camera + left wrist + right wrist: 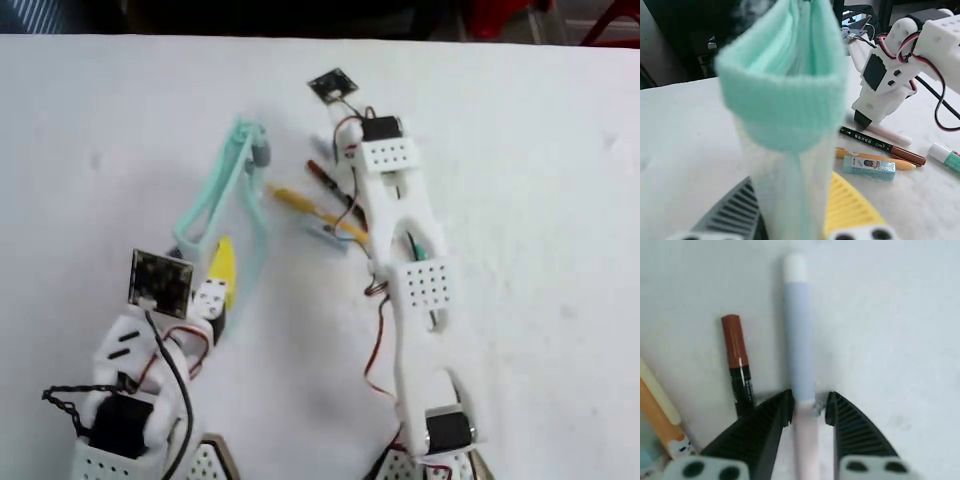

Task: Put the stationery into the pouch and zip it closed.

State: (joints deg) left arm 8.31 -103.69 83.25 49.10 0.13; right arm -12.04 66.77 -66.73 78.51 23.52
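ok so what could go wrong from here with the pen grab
The right claw straddles the pale pen with most of its visible length ahead of the fingers, so it may tip once lifted.
The brown marker lies close beside one finger and could get dragged along.
The pouch in the left claw looks narrow at its mouth, so the pen may miss.

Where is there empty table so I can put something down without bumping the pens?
The widest bare table is right of the right arm, out to the edge. There is more left of the pouch, toward the far corner. It is crowded in the middle, between pouch and right arm, where the pens and eraser lie.
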